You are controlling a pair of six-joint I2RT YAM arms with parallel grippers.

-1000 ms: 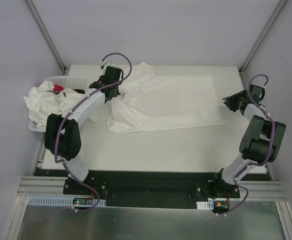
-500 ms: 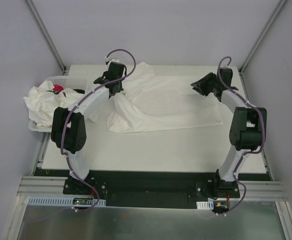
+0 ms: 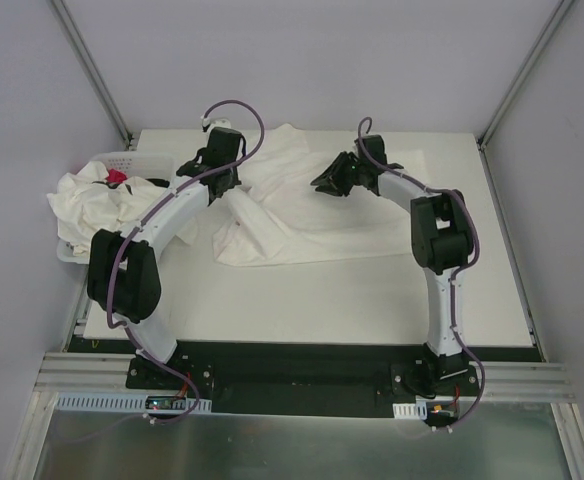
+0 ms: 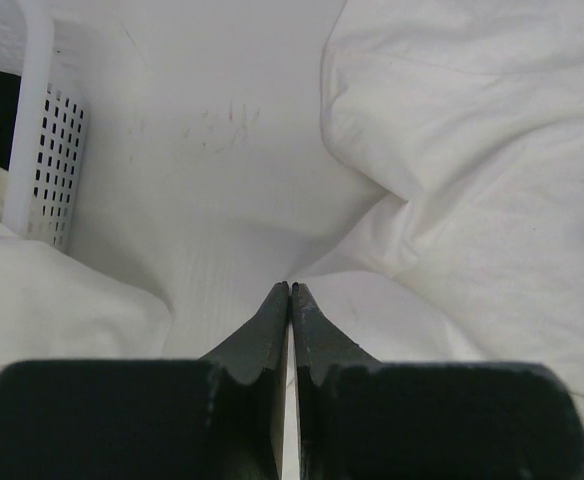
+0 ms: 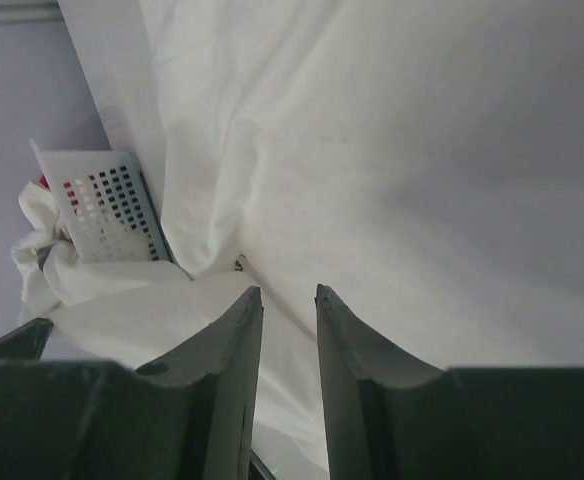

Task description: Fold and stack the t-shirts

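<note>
T-shirt (image 3: 352, 225) spread on table (image 3: 372, 300), right pincer (image 3: 322, 184) swung in over it

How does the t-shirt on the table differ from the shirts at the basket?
The t-shirt on the table lies spread and mostly flat, bunched at its left edge; the shirts at the basket are a crumpled heap spilling over that basket. The left gripper and right gripper are both at the t-shirt on the table, neither at the shirts at the basket. Both are plain off-white fabric.

off-white t-shirts (image 3: 342, 225), white perforated basket (image 3: 122, 158), purple cables (image 3: 234, 105)
</note>
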